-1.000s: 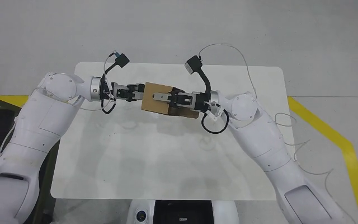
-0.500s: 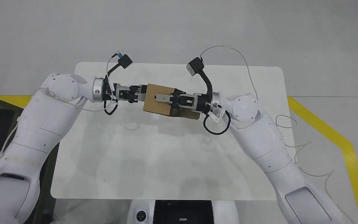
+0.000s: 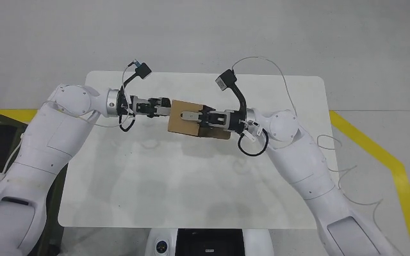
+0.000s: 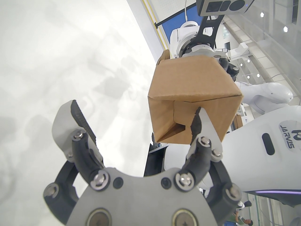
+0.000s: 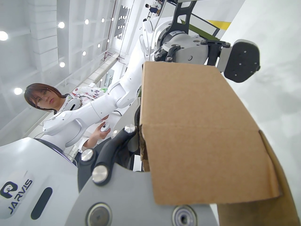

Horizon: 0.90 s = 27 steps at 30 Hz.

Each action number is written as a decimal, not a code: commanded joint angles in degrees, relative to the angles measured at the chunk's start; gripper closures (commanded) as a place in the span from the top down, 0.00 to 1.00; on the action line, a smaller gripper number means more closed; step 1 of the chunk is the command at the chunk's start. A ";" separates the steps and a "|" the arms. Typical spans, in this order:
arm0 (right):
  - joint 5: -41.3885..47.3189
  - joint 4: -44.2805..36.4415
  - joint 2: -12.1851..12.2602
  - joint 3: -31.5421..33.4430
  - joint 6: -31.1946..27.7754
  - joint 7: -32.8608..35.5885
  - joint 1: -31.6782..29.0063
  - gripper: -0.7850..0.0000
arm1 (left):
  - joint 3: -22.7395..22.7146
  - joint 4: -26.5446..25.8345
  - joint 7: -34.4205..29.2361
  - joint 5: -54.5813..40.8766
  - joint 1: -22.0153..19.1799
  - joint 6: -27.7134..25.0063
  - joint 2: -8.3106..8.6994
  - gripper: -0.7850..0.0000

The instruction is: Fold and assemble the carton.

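Closest in, your left end effector (image 4: 136, 109) is spread wide and grips nothing. One fingertip (image 4: 205, 124) sits right at the folded end of the carton (image 4: 188, 99), though you can't tell whether it touches. Past that, your right end effector (image 3: 187, 116) is clamped on the carton, with one finger along its upper face. It holds the carton in the air over the far half of the white surface (image 3: 192, 185).

Overhead, 2 wrist close-ups — common carton (image 3: 181, 110)
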 commanded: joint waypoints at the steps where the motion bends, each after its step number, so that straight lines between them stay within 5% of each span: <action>1: 0.74 0.11 0.00 0.01 -0.10 0.73 -0.11 0.00 | 0.10 -0.26 -0.23 -0.25 0.18 0.23 0.08 1.00; 19: 1.56 0.88 -0.17 -0.27 -0.23 1.60 0.40 0.00 | 1.69 -2.93 -0.39 -1.37 0.42 0.39 0.96 1.00; 27: -2.09 2.03 0.41 0.77 1.62 1.51 -0.16 0.00 | 0.06 -1.02 1.63 3.93 0.54 -1.64 2.78 1.00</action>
